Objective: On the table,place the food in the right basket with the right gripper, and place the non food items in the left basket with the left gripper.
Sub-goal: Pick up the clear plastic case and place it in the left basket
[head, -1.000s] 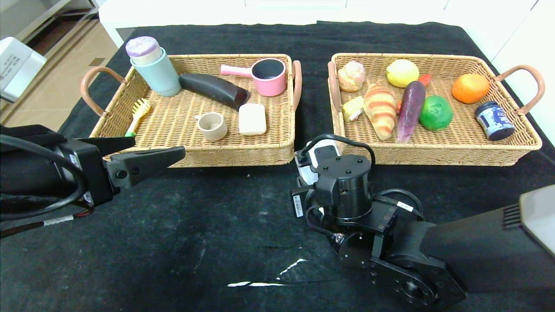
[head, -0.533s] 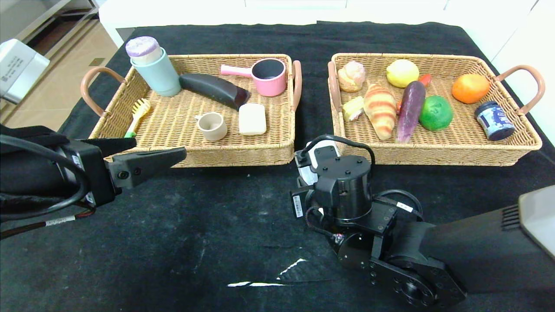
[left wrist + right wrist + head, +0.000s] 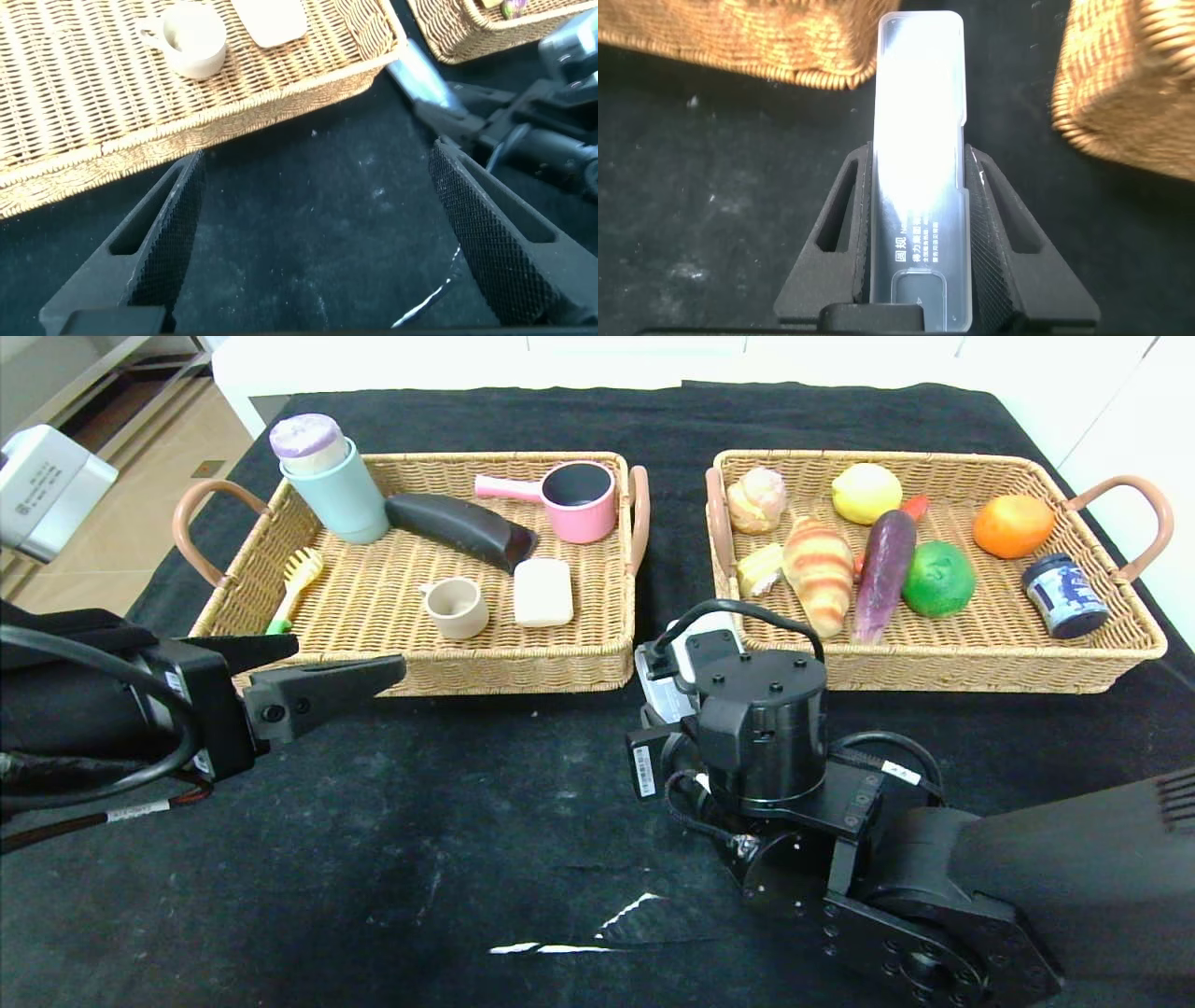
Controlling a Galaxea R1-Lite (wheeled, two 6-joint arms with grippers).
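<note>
Clear plastic case clamped upright in right end effector, between baskets.

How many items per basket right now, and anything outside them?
Left basket: 6 (cup with purple lid, dark case, pink pot, yellow brush, beige cup, soap bar)
Right basket: 9 (pastry, lemon, red piece, orange, cake slice, croissant, eggplant, lime, jar)
Outside: 1, clear box in right gripper
Total: 16
</note>
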